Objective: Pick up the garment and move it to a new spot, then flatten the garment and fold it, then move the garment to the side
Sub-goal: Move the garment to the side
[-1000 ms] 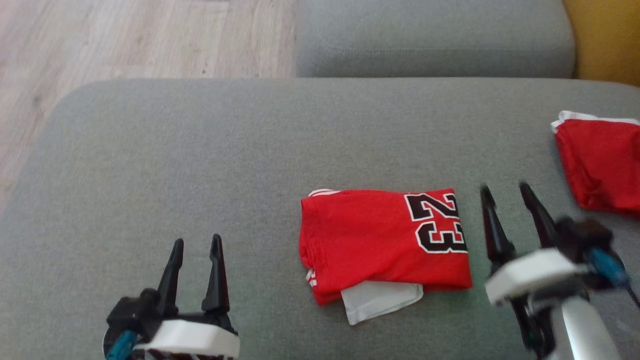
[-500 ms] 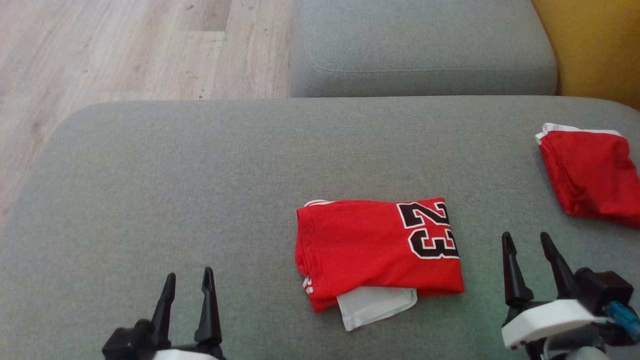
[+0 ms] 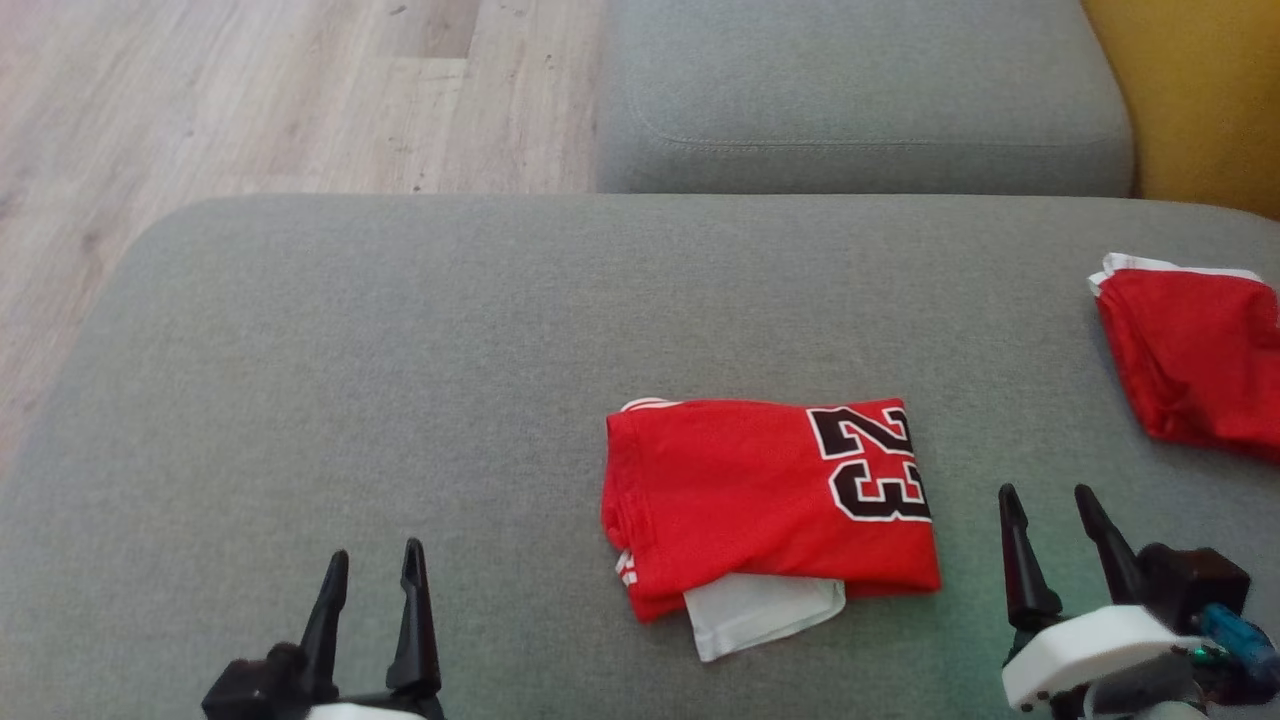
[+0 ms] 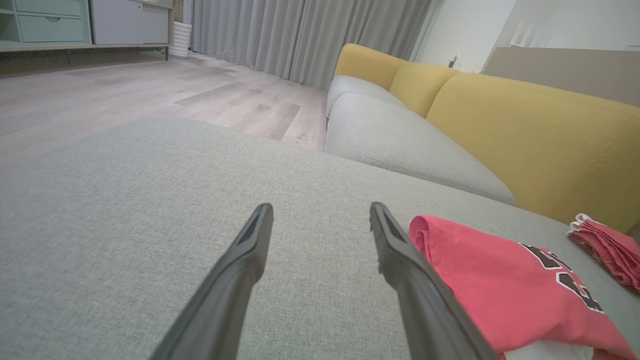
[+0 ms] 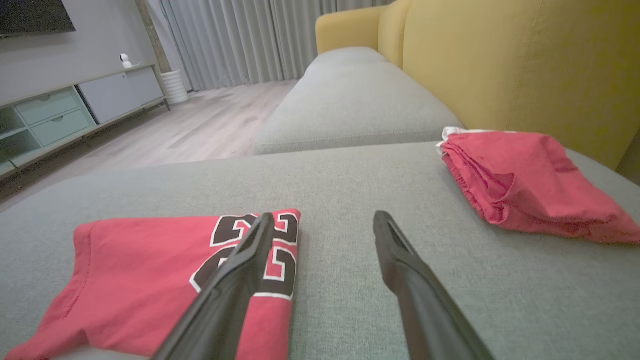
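My right gripper [image 3: 1044,492] hovers just right of the folded red jersey with the black 23 [image 3: 740,490], fingers parted and holding nothing. My left gripper [image 3: 374,552], likewise parted and empty, sits well apart on the jersey's left. The jersey lies near the middle of the grey fabric seat [image 3: 400,350], a white layer [image 3: 765,612] poking out at its near edge. I judge the folding done and only the move aside left. A bunched red garment [image 3: 1190,360] takes the far right. The left offers broad bare cushion, ending at a rounded edge above the wooden floor [image 3: 250,90].
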You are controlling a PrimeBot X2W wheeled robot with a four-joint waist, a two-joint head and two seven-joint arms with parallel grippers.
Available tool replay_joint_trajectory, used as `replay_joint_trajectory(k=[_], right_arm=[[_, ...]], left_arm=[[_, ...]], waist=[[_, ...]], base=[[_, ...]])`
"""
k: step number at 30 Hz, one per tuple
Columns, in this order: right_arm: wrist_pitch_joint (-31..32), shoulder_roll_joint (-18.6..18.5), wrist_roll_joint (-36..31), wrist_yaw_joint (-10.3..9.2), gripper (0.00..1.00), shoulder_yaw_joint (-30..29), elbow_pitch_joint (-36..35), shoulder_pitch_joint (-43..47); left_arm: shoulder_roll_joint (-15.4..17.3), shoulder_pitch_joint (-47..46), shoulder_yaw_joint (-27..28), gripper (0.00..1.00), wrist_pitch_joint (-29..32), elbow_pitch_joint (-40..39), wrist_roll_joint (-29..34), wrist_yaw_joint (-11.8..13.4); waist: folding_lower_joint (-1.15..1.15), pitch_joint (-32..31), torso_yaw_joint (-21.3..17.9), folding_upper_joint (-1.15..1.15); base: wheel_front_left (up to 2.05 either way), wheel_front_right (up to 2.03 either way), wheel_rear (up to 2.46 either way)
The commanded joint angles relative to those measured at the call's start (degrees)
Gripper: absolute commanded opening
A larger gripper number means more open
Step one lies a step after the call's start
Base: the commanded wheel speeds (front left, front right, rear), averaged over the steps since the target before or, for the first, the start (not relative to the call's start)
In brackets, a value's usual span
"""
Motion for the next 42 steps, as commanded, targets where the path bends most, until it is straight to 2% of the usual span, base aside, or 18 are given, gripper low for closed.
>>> replay_joint_trajectory(k=[1,8,17,24,25,26,27,28,29,34,42], right_arm=[[0.13,-0.35,-0.22,0.37,1.0,0.98,-1.48,-2.75],[5.3,-0.35,-2.25,0.37,1.0,-0.76,3.09,-8.72],[12.06,-0.35,-3.5,0.37,1.0,-3.32,17.76,-16.26],[12.85,-0.35,-1.03,0.37,1.0,0.01,24.53,-19.37],[12.84,-0.35,-0.5,0.37,0.79,0.77,25.12,-19.78],[12.76,-0.35,-0.16,0.37,0.49,1.41,25.65,-20.18],[12.64,-0.35,0.04,0.37,0.33,1.97,26.15,-20.59],[12.51,-0.35,0.25,0.37,0.25,2.62,26.61,-21.04],[12.27,-0.35,0.36,0.37,0.0,3.0,27.0,-21.49],[9.54,-0.35,-0.03,0.37,0.0,3.13,27.12,-24.38],[8.37,-0.43,-4.87,0.37,0.0,0.49,22.19,-27.17]], left_arm=[[0.87,-2.13,1.73,1.0,-0.22,-1.78,0.6,0.19],[0.81,-3.02,0.81,1.0,0.1,-1.4,0.95,-0.28],[0.27,-3.94,0.42,1.0,0.1,-0.43,1.04,-0.45],[-0.07,-4.74,0.85,1.0,-0.25,0.11,1.33,-0.86],[-0.14,-4.77,0.91,1.0,-0.29,0.13,1.41,-0.79],[-0.2,-4.82,0.93,1.0,-0.32,0.19,1.47,-0.8],[-0.25,-4.89,0.91,1.0,-0.35,0.29,1.53,-0.86],[-0.32,-4.94,0.93,1.0,-0.37,0.35,1.57,-0.88],[-0.36,-5.01,0.86,1.0,-0.39,0.38,1.63,-0.95],[-0.26,-5.08,1.11,1.0,-0.48,0.25,1.86,-0.91],[0.07,-5.83,1.54,1.0,-0.49,-0.94,2.41,-0.7]], waist=[[0.0,0.11,0.25,0.0],[0.0,1.3,3.01,0.0],[0.0,5.35,8.79,0.0],[0.0,7.47,9.87,0.0],[0.0,7.6,9.71,0.0],[0.0,7.7,9.48,0.0],[0.0,7.78,9.17,0.0],[0.0,7.83,8.68,0.0],[0.0,7.88,8.2,0.0],[0.0,8.23,3.48,0.0],[0.0,10.45,-9.17,0.0]], base=[[0.0,0.0,0.0],[0.0,0.0,0.0],[0.0,0.0,0.0],[0.0,0.0,0.0],[0.0,0.0,0.0],[0.0,0.0,0.0],[0.0,0.0,0.0],[0.0,0.0,0.0],[0.0,0.0,0.0],[0.0,0.0,0.0],[0.0,0.0,0.0]])
